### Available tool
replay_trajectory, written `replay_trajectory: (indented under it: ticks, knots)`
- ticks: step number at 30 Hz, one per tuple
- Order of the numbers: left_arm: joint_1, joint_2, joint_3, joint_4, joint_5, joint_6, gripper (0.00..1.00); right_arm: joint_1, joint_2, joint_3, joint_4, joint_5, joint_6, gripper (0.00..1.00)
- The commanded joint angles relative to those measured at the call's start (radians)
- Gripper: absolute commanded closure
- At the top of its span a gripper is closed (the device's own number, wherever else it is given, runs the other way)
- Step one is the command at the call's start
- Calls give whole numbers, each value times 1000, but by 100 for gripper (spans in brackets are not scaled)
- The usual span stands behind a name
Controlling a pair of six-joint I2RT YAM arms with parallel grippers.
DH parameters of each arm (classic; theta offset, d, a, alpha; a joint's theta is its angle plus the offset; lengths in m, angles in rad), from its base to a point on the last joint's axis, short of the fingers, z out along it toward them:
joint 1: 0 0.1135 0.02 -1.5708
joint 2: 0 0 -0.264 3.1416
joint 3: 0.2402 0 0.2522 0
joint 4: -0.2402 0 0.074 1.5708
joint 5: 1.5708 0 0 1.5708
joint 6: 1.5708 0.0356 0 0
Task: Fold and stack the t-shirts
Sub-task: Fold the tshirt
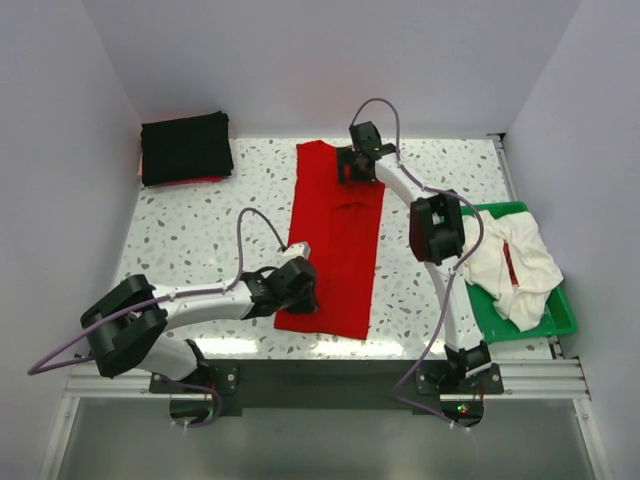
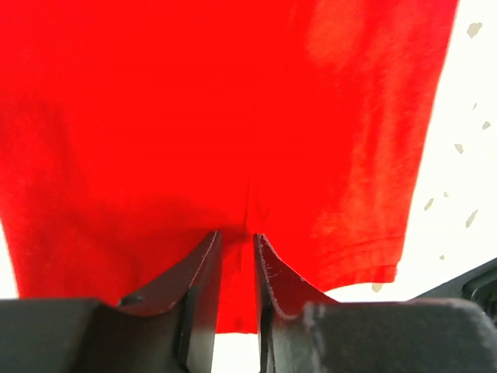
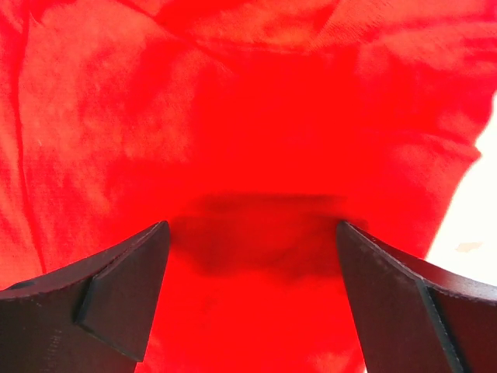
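The red t-shirt [image 1: 335, 240] lies as a long narrow strip down the middle of the table. My left gripper [image 1: 300, 290] is at its near left edge; in the left wrist view the gripper [image 2: 237, 235] has its jaws closed to a narrow gap just above the red t-shirt [image 2: 194, 109], with nothing between them. My right gripper [image 1: 355, 165] is over the far end of the strip; in the right wrist view the gripper [image 3: 252, 227] is wide open just above the red t-shirt [image 3: 256, 116], holding nothing. A folded black t-shirt [image 1: 186, 148] lies at the back left. A whitish t-shirt [image 1: 515, 262] lies crumpled in the tray.
The green plastic tray [image 1: 560, 318] stands at the right edge of the table. A sliver of red cloth [image 1: 195, 181] shows under the black t-shirt. Speckled table top [image 1: 190, 230] lies bare left of the red t-shirt. White walls enclose the back and both sides.
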Motion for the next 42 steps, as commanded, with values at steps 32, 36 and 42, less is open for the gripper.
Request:
replay_trajectory:
  ticks: [32,36,42]
  knots:
    - [295,-50,-143,-34,134,91,88,505,-1102,-1513,65,-13,497,31]
    - [290,-94,-180,-50,144,72,90,503,-1125,-1548,2,7,482,32]
    - [292,-156,-126,-116,128,109,82,505,-1227,-1504,-72,25,483,32]
